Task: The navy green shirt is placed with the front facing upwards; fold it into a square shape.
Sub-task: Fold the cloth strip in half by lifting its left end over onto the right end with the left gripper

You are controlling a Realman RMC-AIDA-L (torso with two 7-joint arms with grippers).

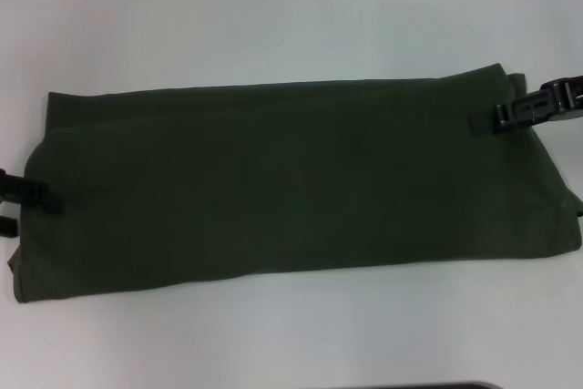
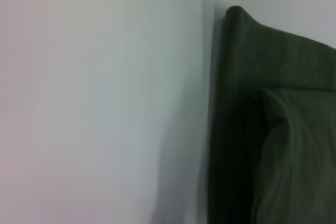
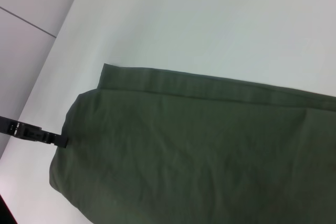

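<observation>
The navy green shirt (image 1: 291,179) lies flat on the white table (image 1: 273,15). It is already folded into a long band, and no letters show on top. One short end sits right at the left gripper (image 1: 27,199). The other short end sits right at the right gripper (image 1: 519,114). All the cloth stretches between the two grippers.

The left gripper is down at the table, with one dark finger on the edge of the cloth and one just off it. It looks like it may be pinching the end, but I cannot tell if it is pressed together or apart. The right gripper lies over the far corner at its end. I cannot tell there either.

The band looks too long to be a square, so I think the next step is to fold one end over to the other. To do that well, a gripper should hold all the layers at its end. It should lift only a little, carry the end straight across, and lay it edge to edge. The other end should stay put so nothing slides or bunches.
</observation>
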